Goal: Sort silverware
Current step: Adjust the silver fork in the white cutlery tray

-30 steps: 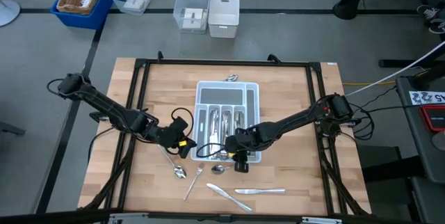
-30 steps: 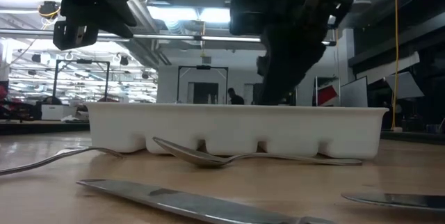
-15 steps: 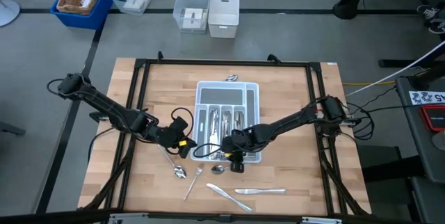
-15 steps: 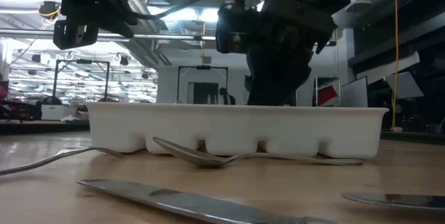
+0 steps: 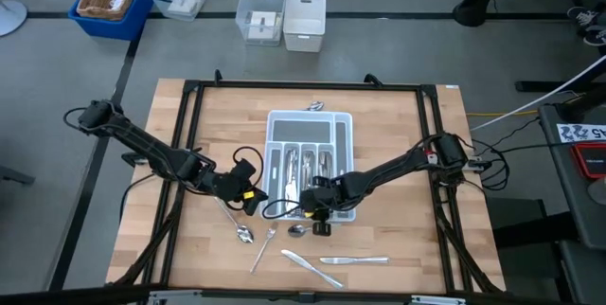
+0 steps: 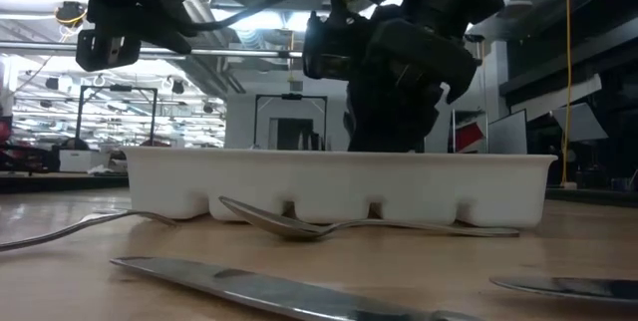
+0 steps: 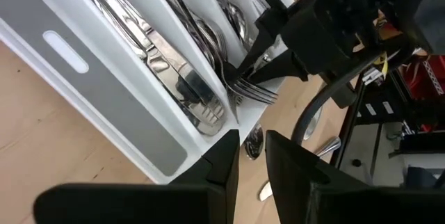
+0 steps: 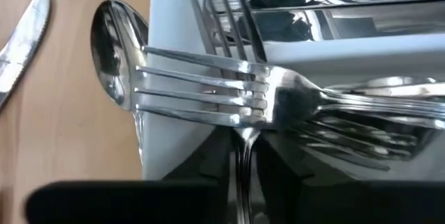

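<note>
The white divided tray sits mid-table, with forks, spoons and knives lying in its slots. My right gripper is low at the tray's near end, closing on a fork whose tines point into a slot. A second fork lies crosswise over it and over the tray's wall. Loose silverware lies on the wood near the tray: a spoon, another spoon, a fork and two knives. My left gripper hovers nearly closed off the tray's near left corner, holding nothing. My right gripper has the fork's slim stem between its two fingers, which lie along the fork. The tines reach ahead over the tray's slot and pass under the crosswise fork. The fork is not yet lifted clear.
A piece of silverware lies just beyond the tray's far end. Black frame rails run along the table's sides. Bins and boxes stand on the floor beyond the far edge. Bare wood lies near the right front.
My right gripper has moved a little toward the table's left along the tray's near end, moving down and closing. The left arm and the loose silverware have kept still.
</note>
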Robot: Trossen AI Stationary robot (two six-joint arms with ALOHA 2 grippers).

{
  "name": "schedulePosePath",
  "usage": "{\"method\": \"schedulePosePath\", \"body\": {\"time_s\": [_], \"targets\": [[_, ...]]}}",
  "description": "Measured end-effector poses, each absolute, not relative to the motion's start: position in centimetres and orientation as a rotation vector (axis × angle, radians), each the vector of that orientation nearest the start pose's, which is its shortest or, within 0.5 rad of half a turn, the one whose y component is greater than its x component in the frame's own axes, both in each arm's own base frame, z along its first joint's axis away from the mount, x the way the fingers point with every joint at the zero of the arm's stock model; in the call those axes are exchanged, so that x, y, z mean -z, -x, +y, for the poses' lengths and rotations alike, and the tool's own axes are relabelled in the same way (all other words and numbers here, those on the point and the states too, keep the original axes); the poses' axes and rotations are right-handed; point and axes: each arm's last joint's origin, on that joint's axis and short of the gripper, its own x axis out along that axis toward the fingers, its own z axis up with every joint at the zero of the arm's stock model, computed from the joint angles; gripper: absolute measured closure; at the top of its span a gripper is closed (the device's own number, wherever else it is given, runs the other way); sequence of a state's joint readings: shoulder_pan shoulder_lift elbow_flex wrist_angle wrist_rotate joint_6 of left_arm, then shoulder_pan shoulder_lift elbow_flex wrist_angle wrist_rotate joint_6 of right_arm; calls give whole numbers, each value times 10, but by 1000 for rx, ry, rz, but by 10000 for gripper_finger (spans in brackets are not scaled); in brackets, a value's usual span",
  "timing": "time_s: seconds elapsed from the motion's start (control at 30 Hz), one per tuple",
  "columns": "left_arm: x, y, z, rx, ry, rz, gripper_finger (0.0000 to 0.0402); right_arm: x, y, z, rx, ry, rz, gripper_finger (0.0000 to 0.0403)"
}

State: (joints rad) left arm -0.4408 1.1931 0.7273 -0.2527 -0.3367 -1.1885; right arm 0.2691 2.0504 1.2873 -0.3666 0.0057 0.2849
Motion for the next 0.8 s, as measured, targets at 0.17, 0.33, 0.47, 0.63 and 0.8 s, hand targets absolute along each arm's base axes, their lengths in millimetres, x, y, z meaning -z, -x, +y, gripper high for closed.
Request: {"method": "schedulePosePath", "body": {"time_s": [0.17, 0.33, 0.47, 0.63, 0.8], "targets": [[-230, -221, -94, -299, 871, 625, 341, -124, -386, 107, -125, -135, 1169, 387], [-230, -221, -94, -298, 870, 625, 341, -127, -385, 107, -169, -167, 1179, 382], [-230, -221, -94, -296, 864, 626, 341, -141, -385, 108, -177, -166, 1183, 375], [-230, -221, -94, -294, 858, 626, 341, -160, -388, 110, -197, -172, 1232, 383], [-230, -221, -94, -295, 858, 626, 341, -182, -390, 109, -212, -154, 1300, 383]]}}
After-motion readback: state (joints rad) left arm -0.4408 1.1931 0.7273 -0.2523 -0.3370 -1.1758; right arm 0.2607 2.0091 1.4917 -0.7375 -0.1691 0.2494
